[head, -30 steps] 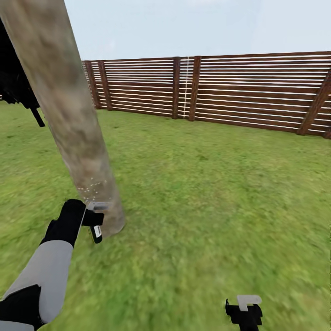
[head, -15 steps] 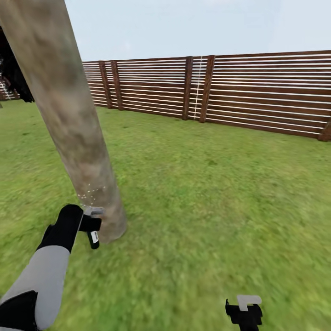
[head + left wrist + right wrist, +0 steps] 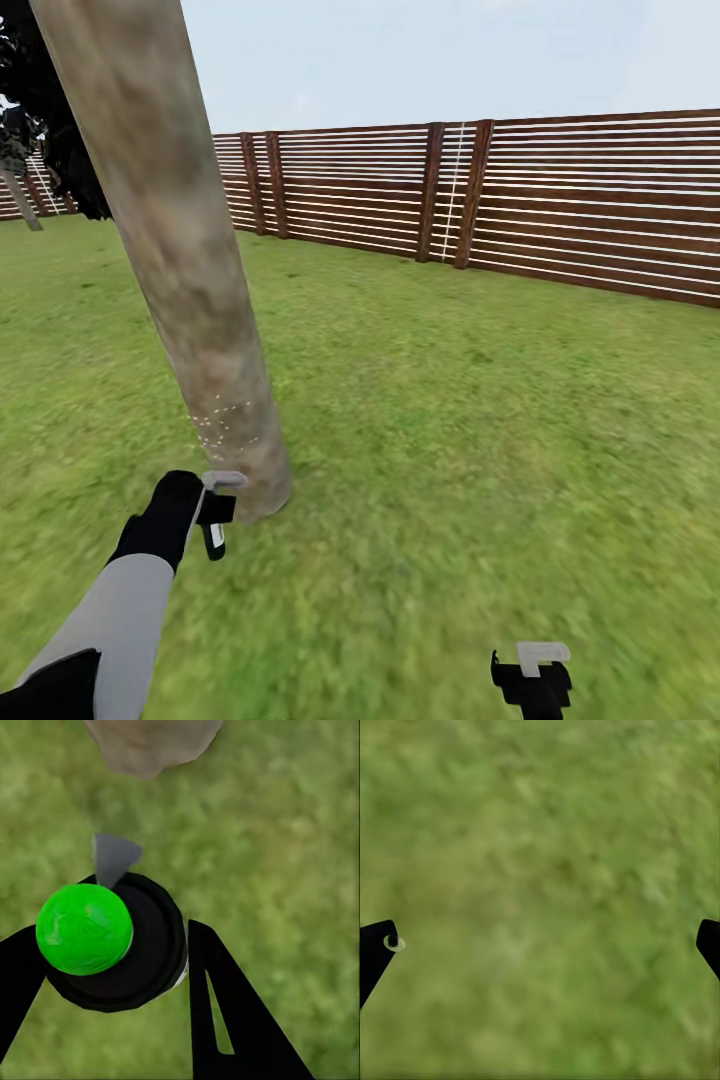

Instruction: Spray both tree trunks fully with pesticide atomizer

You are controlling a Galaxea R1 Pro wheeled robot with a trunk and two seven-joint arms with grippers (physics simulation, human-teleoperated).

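A thick, pale grey-brown mottled tree trunk rises at the left of the head view, with fine white specks low on it. My left gripper is beside the trunk's base, shut on the pesticide atomizer. In the left wrist view the atomizer is a round black body with a green ball on top. It sits between the black fingers, its grey nozzle aimed at the trunk base. My right gripper hangs low at the right, open over grass.
Green lawn spreads to the right of the trunk. A brown horizontal-slat fence closes the back. At the far left stand a black cypress and a slim grey trunk.
The whole view has swung, so fence and trunk sit further right. My left gripper with the atomizer stays beside the trunk's base. The right gripper keeps its place.
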